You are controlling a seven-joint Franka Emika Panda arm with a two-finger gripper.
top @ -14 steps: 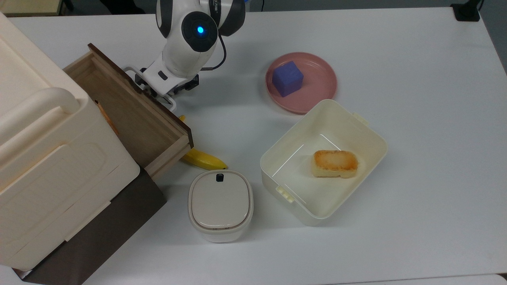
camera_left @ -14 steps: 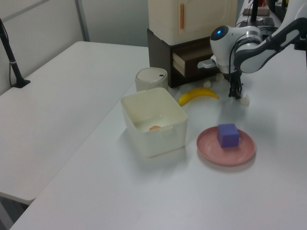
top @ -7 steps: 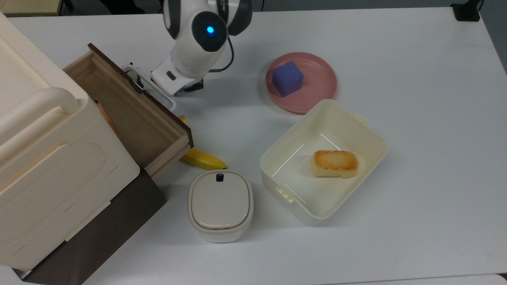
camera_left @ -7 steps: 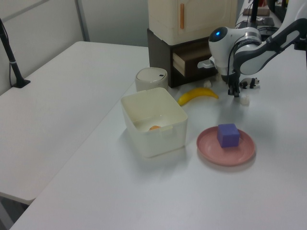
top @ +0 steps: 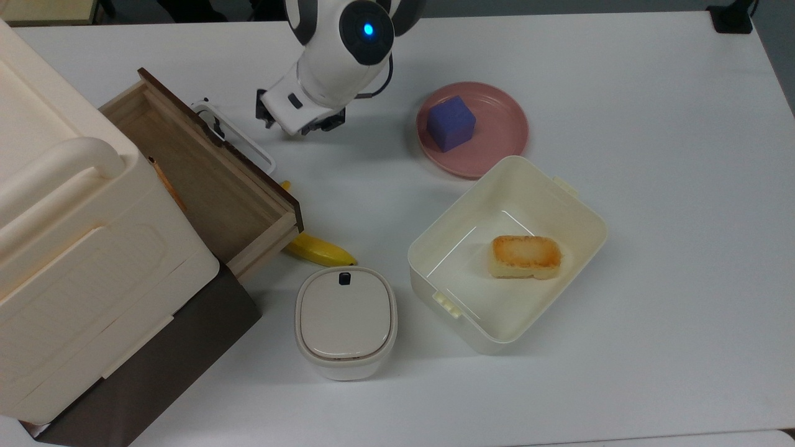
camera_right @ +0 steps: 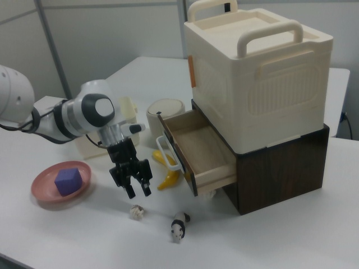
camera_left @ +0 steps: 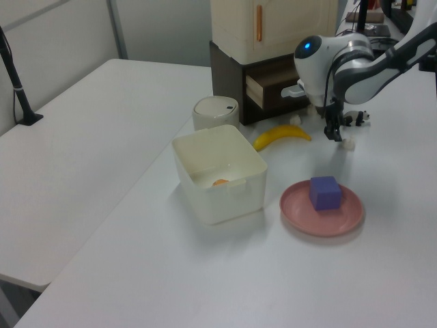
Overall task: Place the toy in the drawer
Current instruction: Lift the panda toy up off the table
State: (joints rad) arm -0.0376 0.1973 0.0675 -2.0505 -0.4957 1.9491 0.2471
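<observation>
**Q:** Where is the panda toy relative to the drawer?

**A:** The toy (camera_right: 178,226) lies on the white table (camera_right: 73,241), just in front of the open drawer (camera_right: 199,151), below its dark front panel in the right view. In that view it sits down and to the right of my gripper (camera_right: 136,189), near but apart from it. My fingers hang spread above the table and hold nothing.

**Q:** How does the toy lie?

**A:** It seems to point away from the drawer's front, though it is too tiny for me to be sure.

**Q:** What else crowds the drawer?

**A:** A beige paper wad (camera_right: 136,211) sits on the table between my gripper and the toy. A banana (camera_right: 166,178) lies by the drawer's handle (camera_right: 169,152). The drawer's wooden floor looks bare, with room inside.
</observation>
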